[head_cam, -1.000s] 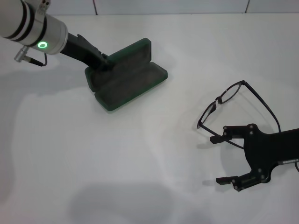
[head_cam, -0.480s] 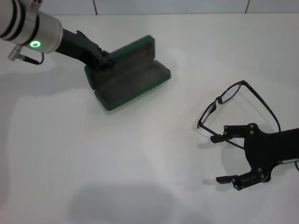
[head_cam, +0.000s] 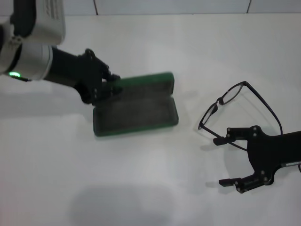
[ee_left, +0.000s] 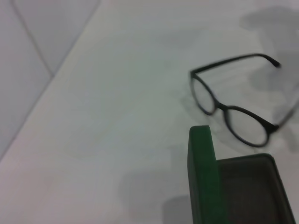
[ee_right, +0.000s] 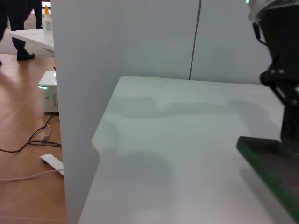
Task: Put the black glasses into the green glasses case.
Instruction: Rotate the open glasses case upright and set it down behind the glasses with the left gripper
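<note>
The green glasses case (head_cam: pixel 135 113) is held open above the table, left of its middle, grey lining up, lid (head_cam: pixel 141 83) standing at the far side. My left gripper (head_cam: pixel 106 86) is shut on the lid's left end. The black glasses (head_cam: pixel 233 104) rest unfolded on the table at the right, apart from the case. My right gripper (head_cam: pixel 221 162) is open and empty just in front of the glasses, its upper finger (head_cam: pixel 228 136) close to one temple arm. The left wrist view shows the glasses (ee_left: pixel 230 110) beyond the lid's edge (ee_left: pixel 202 177). The right wrist view shows the case's edge (ee_right: pixel 270 171).
The white table (head_cam: pixel 155 188) carries only the glasses. A white wall (head_cam: pixel 188 5) runs along its far edge. In the right wrist view, floor, cables and a small device (ee_right: pixel 46 93) lie beyond the table's side edge.
My left gripper has swung the case nearer and to the right, turning it from a diagonal to roughly parallel to the table's front. The glasses and the right gripper have not moved.
</note>
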Available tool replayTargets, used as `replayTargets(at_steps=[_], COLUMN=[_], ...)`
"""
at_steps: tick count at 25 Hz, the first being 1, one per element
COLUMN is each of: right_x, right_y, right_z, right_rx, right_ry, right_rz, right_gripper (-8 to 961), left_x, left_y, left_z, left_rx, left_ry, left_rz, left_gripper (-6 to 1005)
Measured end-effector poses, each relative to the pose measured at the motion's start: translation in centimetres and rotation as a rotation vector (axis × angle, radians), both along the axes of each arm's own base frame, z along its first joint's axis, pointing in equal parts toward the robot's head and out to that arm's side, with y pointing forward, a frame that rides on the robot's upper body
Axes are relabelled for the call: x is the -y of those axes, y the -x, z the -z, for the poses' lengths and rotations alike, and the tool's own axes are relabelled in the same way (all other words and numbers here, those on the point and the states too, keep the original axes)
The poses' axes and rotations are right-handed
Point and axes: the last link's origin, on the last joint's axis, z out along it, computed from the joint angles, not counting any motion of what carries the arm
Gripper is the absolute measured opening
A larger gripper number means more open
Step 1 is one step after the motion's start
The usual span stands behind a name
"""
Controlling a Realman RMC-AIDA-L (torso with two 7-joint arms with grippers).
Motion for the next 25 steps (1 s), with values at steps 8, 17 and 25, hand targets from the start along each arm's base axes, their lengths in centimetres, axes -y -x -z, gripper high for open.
replayTargets(at_steps=[8, 17, 25], right_x=[0.0, 0.0, 0.0], right_y=[0.0, 0.0, 0.0], right_z=[0.0, 0.0, 0.0], right_rx=[-0.001, -0.001, -0.001], right_ry=[-0.001, -0.001, -0.003], right_rz=[0.002, 0.001, 0.001], right_gripper=[868, 868, 868], left_x=[0.6, 1.0, 1.1], left_y=[0.6, 1.2, 1.4], left_z=[1.1, 2.4, 2.3], left_rx=[-0.017, -0.033, -0.005], left_ry=[0.020, 0.028, 0.007], left_rz=[0.047, 0.055, 0.055], left_gripper=[199, 200, 200])
